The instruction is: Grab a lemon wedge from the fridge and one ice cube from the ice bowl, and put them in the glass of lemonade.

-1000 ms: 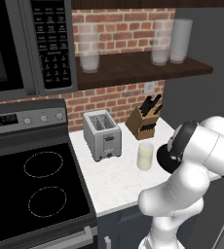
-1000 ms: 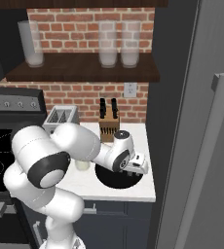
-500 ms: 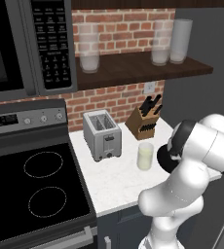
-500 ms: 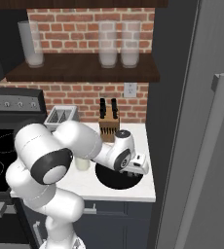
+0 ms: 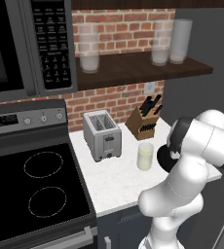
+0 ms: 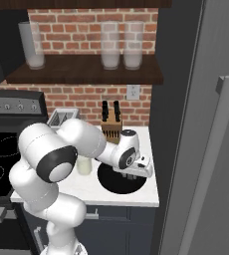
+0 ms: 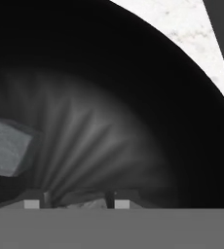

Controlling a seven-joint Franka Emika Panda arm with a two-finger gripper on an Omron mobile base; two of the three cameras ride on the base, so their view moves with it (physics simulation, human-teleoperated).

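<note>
Down in the ice bowl (image 6: 117, 183), the gripper (image 7: 76, 200) hangs low over the black floor, a pale ice cube (image 7: 7, 153) lying off to the left of its fingertips (image 7: 32, 203).

Whether the half-narrowed fingers hold anything cannot be told; a greyish sliver shows between them. The glass of lemonade (image 6: 83, 165) stands just beside the bowl on the white counter (image 5: 115, 181), between toaster (image 5: 102, 134) and fridge (image 6: 206, 149), under a brick wall.
</note>
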